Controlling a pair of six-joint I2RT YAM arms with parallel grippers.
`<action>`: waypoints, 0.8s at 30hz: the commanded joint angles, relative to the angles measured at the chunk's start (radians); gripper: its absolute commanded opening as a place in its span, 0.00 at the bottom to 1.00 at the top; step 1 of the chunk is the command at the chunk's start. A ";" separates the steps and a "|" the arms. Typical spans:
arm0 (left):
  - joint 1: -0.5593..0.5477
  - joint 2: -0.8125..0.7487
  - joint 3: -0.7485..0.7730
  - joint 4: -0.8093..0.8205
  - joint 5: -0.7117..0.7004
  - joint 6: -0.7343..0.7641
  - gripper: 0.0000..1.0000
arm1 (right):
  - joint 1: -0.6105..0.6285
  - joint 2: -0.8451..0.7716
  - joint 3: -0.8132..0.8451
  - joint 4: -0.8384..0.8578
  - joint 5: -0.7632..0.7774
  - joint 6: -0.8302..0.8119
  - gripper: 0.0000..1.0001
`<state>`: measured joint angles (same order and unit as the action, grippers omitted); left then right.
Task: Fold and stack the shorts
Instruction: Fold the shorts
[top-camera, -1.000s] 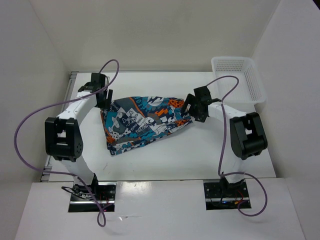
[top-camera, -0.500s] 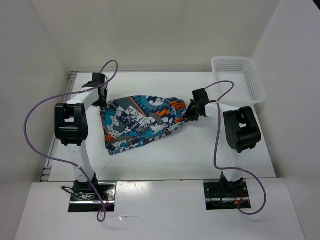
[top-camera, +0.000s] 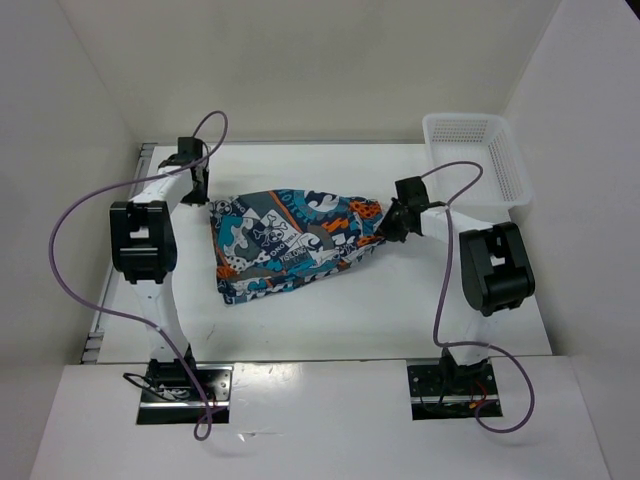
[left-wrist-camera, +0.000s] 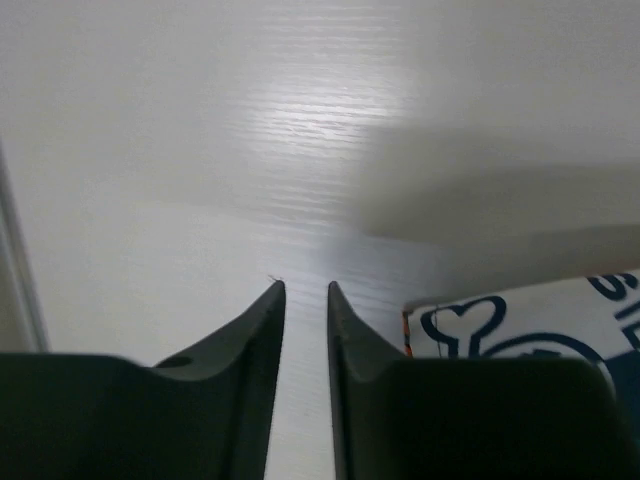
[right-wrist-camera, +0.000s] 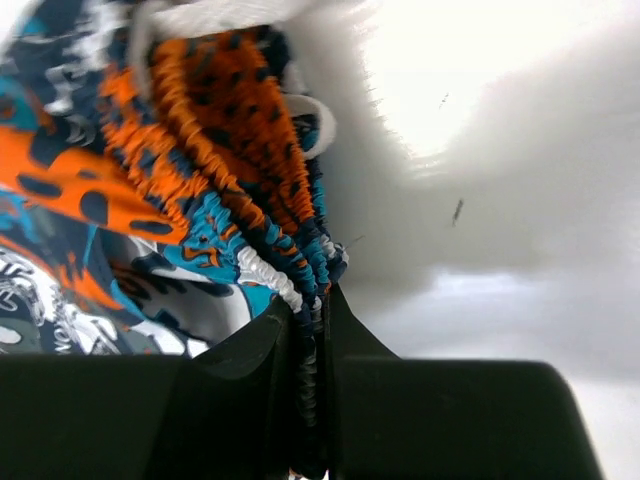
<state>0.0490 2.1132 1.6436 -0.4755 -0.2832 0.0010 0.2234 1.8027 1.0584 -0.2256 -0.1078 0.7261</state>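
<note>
— Jaws: report the state, left then right.

— Left gripper (left-wrist-camera: 302, 292): the fingers are drawn almost together, leaving a thin slit. Only bare table (left-wrist-camera: 300, 150) shows through it, so nothing is clamped. A corner of the shorts (top-camera: 290, 245) lies just beside the finger on the right of my wrist view, outside the grip. Right gripper (right-wrist-camera: 310, 305): closed on the gathered elastic waistband (right-wrist-camera: 230, 140), with fabric pinched between both fingers.

— Location of the shorts?

— Spread on the table between my two arms. The waistband end is at the right gripper and the wider end is toward the left. The white mesh basket (top-camera: 470, 122) stands well apart at the far right.

— Reason for this hold?

— I judge that a grip at each end is meant to stretch the garment flat ahead of the fold. Only the right end is secured.

— Change against one second ago?

— Both sets of fingers stood wide then, and both have since closed. The shorts have shifted slightly rightward. The left gripper appears to sit farther out from the fabric corner than it did.
</note>
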 joint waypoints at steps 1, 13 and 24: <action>-0.015 -0.080 0.036 -0.083 0.111 -0.001 0.34 | -0.007 -0.120 -0.009 -0.032 0.088 -0.022 0.00; -0.123 -0.421 -0.379 -0.347 0.357 -0.001 0.67 | -0.007 -0.307 -0.080 -0.066 0.142 -0.022 0.00; -0.210 -0.329 -0.406 -0.272 0.461 -0.001 0.65 | -0.007 -0.330 -0.124 -0.043 0.144 -0.011 0.00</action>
<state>-0.1444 1.7454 1.2167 -0.7647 0.1612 -0.0048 0.2234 1.5196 0.9363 -0.2848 0.0025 0.7136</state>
